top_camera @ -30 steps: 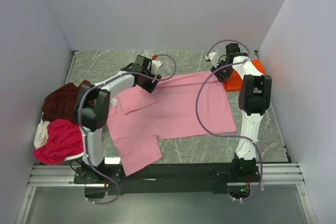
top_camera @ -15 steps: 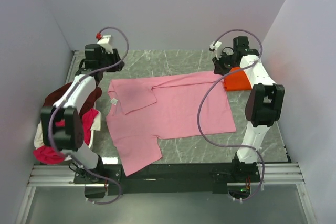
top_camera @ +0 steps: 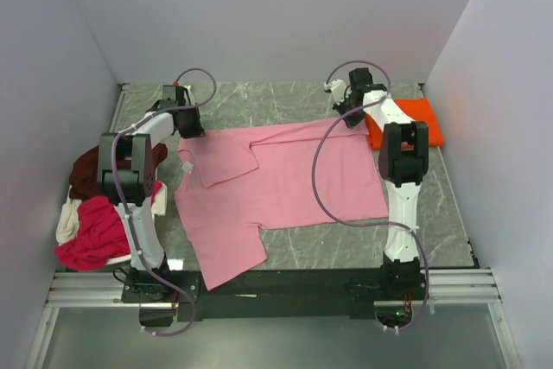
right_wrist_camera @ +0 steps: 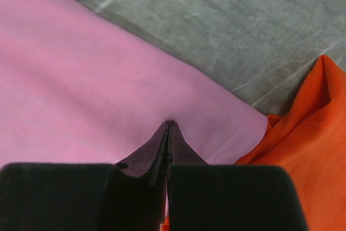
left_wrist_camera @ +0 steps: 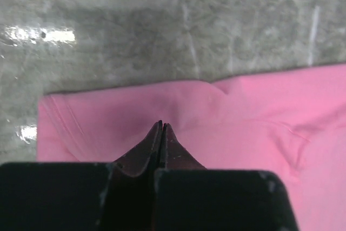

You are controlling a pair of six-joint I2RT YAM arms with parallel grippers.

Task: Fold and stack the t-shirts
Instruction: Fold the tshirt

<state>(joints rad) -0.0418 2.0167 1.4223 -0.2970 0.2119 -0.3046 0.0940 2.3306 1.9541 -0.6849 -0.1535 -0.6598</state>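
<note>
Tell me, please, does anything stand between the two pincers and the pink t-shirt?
Nothing visible does. The left pincer and the right pincer are both shut on the far edge of the pink t-shirt, and the cloth puckers at their tips. The orange t-shirt lies beside the right corner, not in between.

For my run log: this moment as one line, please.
left hand: shut on pink t-shirt, far-left corner; right hand: shut on far-right corner; orange t-shirt: beside right hand

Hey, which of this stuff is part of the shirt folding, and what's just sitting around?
Job:
pink t-shirt, partly folded
orange t-shirt, far right
maroon t-shirt, magenta t-shirt, cream t-shirt, heaped left

Just there:
table
metal rail
</note>
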